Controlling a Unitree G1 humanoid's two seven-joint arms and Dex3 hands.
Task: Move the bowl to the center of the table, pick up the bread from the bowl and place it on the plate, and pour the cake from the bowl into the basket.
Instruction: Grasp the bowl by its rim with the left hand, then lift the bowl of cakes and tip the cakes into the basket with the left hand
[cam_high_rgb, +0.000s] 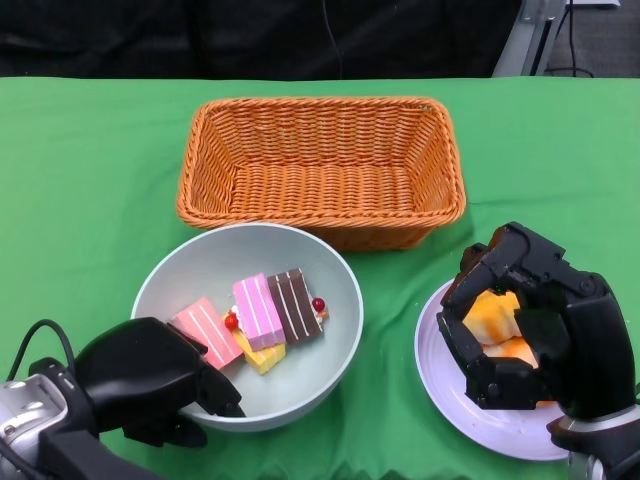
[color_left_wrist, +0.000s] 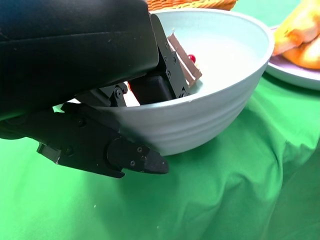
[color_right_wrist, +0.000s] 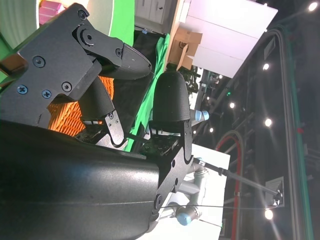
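Head view: the left hand (cam_high_rgb: 150, 385) grips the near rim of the bowl (cam_high_rgb: 320, 365), cake (cam_high_rgb: 262, 312) just beyond its fingers. The right hand (cam_high_rgb: 530, 320) is above the bread (cam_high_rgb: 492, 310) on the plate (cam_high_rgb: 440, 385). The basket (cam_high_rgb: 322, 170) lies beyond both hands.
Left wrist view: fingers (color_left_wrist: 135, 157) clamp the bowl wall.

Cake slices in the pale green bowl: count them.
4 visible: a pink-striped slice nearest the left hand, a pink one in the middle, a brown-striped one beside it, a yellow one partly underneath. More could be hidden.

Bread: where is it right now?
In the head view the bread is lower right, on the white plate, behind the right hand's fingers, right of the bowl.
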